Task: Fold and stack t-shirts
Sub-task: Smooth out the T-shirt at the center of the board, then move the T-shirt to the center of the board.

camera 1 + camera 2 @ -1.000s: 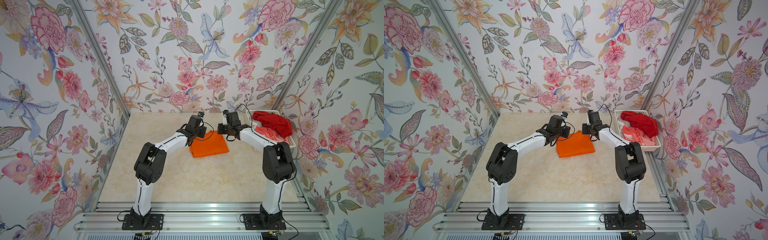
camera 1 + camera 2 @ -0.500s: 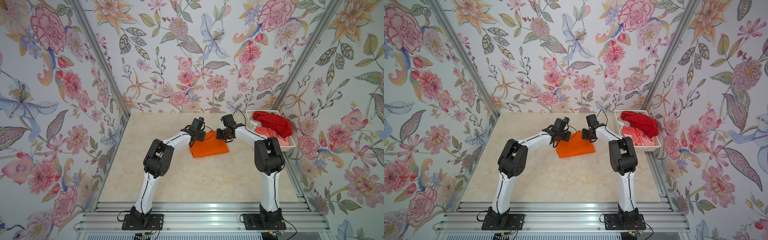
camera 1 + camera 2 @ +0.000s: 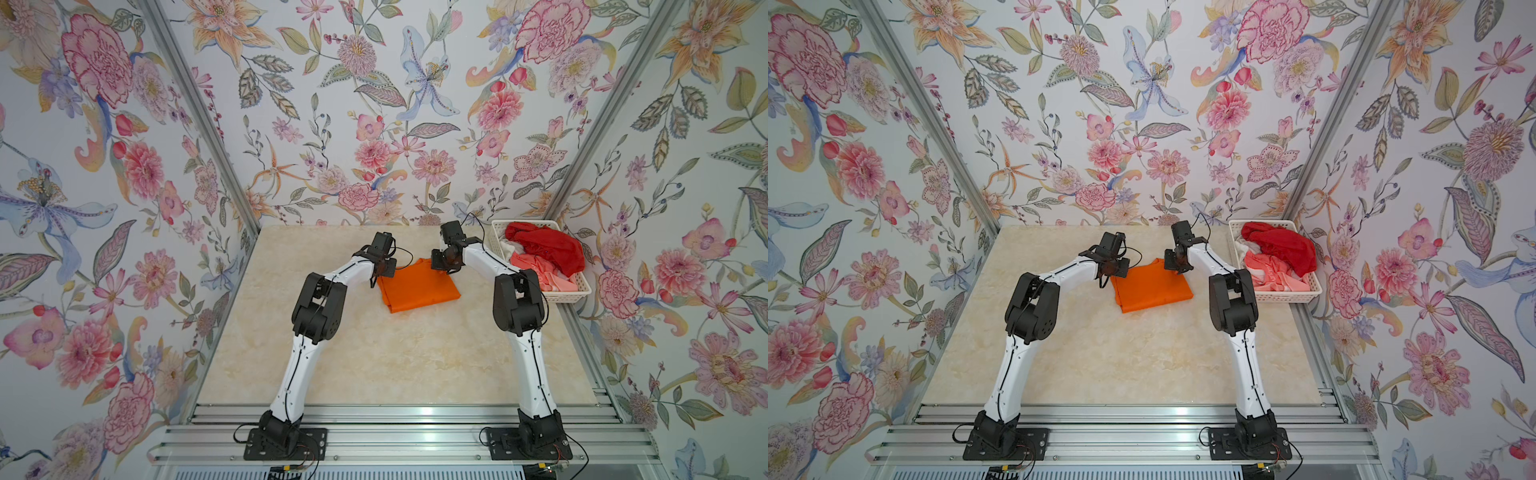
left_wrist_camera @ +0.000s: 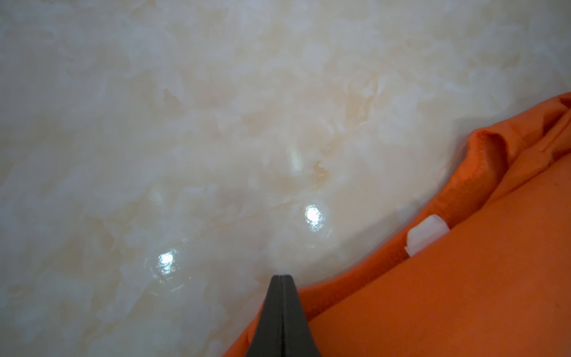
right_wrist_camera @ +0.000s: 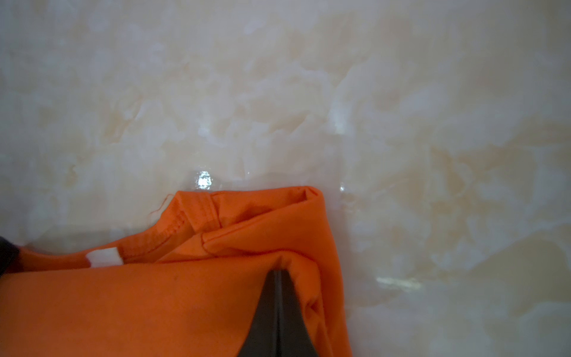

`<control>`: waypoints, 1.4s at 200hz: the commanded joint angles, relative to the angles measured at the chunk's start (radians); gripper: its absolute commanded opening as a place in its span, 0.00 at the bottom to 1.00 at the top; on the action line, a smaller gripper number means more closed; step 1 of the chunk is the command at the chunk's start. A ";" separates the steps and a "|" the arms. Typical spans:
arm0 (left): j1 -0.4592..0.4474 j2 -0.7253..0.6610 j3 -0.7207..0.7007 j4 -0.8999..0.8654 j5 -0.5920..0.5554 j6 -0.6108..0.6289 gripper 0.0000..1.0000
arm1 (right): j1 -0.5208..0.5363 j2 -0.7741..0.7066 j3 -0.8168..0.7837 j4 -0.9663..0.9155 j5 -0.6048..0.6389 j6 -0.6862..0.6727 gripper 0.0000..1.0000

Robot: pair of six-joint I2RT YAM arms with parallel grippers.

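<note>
orange t-shirt [image 3: 419, 286], neck label [image 4: 428, 235] visible only in wrist views, left fingers [image 4: 272, 318] closed at edge, right fingers [image 5: 265, 324] pinching it

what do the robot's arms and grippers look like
Both the left arm and right arm have white links, bulky black joints and thin black cables, on black base plates. The left gripper and right gripper are dark grey, tapering to narrow tips.

Bright even light, faint shadows, glare spots on glossy tabletop [image 4: 312, 214], wrist views soft and hazy
</note>
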 commanded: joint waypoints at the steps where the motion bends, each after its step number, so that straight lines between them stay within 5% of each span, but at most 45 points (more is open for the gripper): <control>1: 0.015 -0.004 0.043 -0.041 -0.044 -0.001 0.00 | -0.005 -0.018 0.039 0.014 0.000 -0.036 0.02; 33: 0.024 -0.148 0.018 -0.040 -0.116 -0.006 0.00 | -0.007 -0.154 0.036 0.098 0.003 -0.094 0.12; 40: 0.024 -0.190 0.002 -0.040 -0.107 -0.007 0.12 | -0.006 -0.193 0.037 0.104 0.008 -0.110 0.16; 58: 0.027 -0.320 -0.072 -0.042 -0.017 -0.028 0.75 | -0.007 -0.291 0.041 0.076 0.018 -0.154 0.27; 68: 0.031 -0.385 -0.130 -0.045 0.059 -0.048 0.98 | -0.006 -0.342 0.031 0.040 0.016 -0.175 0.34; 103: 0.043 -0.483 -0.374 -0.050 0.368 -0.153 0.98 | -0.008 -0.586 -0.307 0.113 0.001 -0.164 0.45; 148: 0.031 -0.427 -0.570 -0.050 0.390 -0.207 0.99 | -0.015 -0.723 -0.676 0.213 -0.017 -0.123 0.45; 280: -0.002 -0.387 -0.594 -0.049 0.397 -0.225 0.92 | -0.064 -0.298 -0.526 0.100 -0.102 -0.029 0.38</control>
